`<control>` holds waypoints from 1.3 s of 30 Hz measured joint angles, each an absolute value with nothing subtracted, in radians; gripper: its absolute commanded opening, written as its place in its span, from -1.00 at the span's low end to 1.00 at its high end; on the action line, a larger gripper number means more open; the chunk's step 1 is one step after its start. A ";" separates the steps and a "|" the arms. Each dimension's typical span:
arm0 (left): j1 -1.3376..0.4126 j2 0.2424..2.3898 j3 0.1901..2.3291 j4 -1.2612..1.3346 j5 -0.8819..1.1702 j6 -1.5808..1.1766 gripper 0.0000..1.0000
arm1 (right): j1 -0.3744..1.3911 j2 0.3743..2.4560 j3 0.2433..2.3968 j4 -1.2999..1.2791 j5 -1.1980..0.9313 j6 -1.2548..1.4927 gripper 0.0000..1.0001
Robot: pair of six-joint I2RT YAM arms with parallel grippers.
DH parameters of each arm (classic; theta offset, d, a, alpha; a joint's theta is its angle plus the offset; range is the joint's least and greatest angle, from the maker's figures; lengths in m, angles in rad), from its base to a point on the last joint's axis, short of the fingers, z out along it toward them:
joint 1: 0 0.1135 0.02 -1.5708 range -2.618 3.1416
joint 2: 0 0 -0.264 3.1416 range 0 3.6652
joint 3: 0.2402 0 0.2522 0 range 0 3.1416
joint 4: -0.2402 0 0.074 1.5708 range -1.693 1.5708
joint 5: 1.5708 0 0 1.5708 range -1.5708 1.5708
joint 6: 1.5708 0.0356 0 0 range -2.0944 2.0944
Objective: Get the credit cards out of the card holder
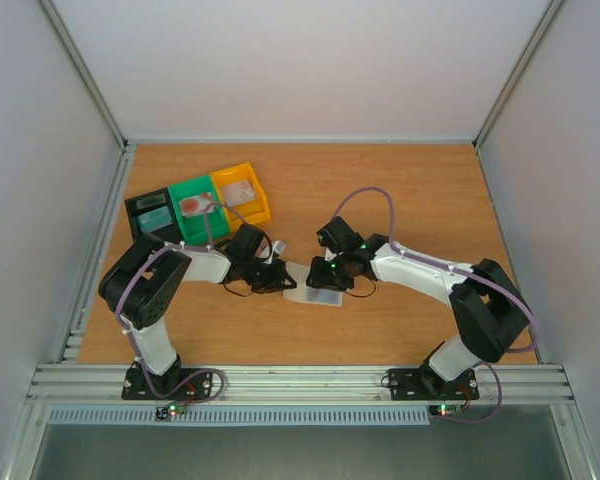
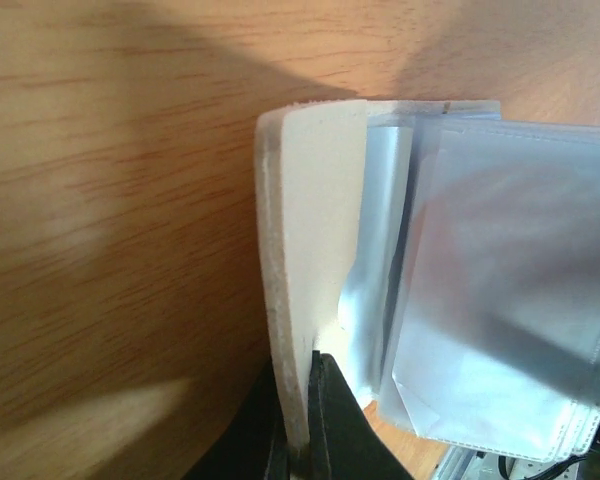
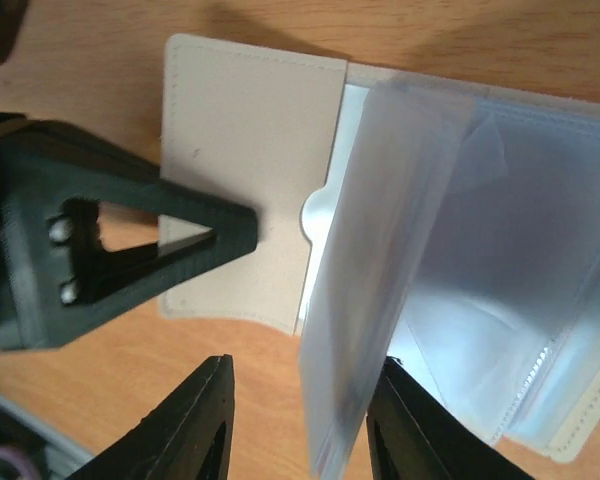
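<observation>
The card holder (image 1: 315,287) lies open on the table between both grippers. It has a cream cover (image 2: 315,230) and translucent sleeves (image 2: 510,290). My left gripper (image 2: 305,400) is shut on the edge of the cream cover flap; it also shows in the top view (image 1: 280,276). My right gripper (image 3: 300,410) is open, and one upright translucent sleeve leaf (image 3: 380,250) stands between its jaws, close to the right finger (image 3: 415,425). A reddish-pink card (image 1: 193,206) lies in the green bin and a pale bluish one (image 1: 152,216) in the black bin. No card shows inside the sleeves.
The black bin (image 1: 138,207), green bin (image 1: 192,187) and yellow bin (image 1: 258,192) stand in a row at the back left; the yellow one holds a pale card (image 1: 240,190). Side walls enclose the table. The left finger (image 3: 130,240) rests on the cover in the right wrist view.
</observation>
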State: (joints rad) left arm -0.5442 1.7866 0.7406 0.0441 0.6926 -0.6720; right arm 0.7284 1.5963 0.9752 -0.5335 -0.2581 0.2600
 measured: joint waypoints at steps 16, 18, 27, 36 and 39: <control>-0.530 1.770 0.725 0.043 0.684 -0.664 -0.99 | 0.628 1.528 0.799 -0.278 -0.430 0.315 -0.98; -0.527 1.762 0.718 0.042 0.680 -0.664 -1.00 | 0.626 1.528 0.788 -0.265 -0.437 0.327 -0.98; -0.516 1.742 0.699 0.053 0.663 -0.661 -1.00 | 0.645 1.605 0.865 -0.248 -0.455 0.339 -0.59; -0.518 1.742 0.698 0.054 0.664 -0.656 -1.00 | 0.681 1.591 0.932 -0.368 -0.315 0.310 -0.51; -0.518 1.742 0.698 0.054 0.664 -0.656 -1.00 | 0.679 1.567 0.933 -0.412 -0.279 0.297 -0.43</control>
State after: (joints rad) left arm -0.5182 1.7416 0.6979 0.0540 0.6640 -0.6559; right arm 0.6792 1.5665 0.9325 -0.4122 -0.2787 0.2974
